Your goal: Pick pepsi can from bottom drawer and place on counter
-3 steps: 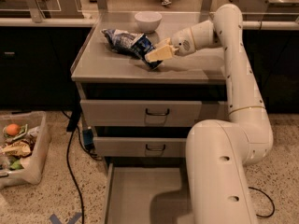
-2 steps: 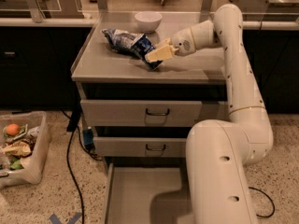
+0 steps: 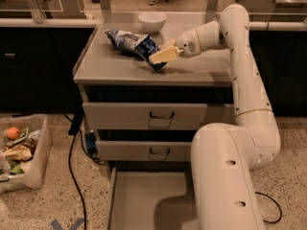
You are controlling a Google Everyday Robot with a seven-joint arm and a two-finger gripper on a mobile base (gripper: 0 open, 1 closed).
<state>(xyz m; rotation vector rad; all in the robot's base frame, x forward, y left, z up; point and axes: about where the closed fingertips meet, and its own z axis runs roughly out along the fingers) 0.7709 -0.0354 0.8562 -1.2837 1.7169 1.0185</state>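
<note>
Camera view: one arm reaching across the cabinet top.
claw (image 3: 162, 56): low over the bench (image 3: 120, 67), right against the pepsi can (image 3: 156, 64); cannot tell whether it is clamped or apart.
pepsi can: down at the bench surface, seemingly tilted, just beside the snack bag (image 3: 123, 36).
bottom drawer (image 3: 144, 200): pulled out, no can on its visible floor.
progress: the lift from the drawer looks done; cannot tell whether letting go has begun; backing away appears to remain.

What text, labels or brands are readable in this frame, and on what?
Nothing readable as text.
snack bag: blue-and-white print, too blurred to read.
pepsi can: mostly hidden by the gripper above the counter, no logo legible.
bowl, drawer fronts: no markings visible.
</note>
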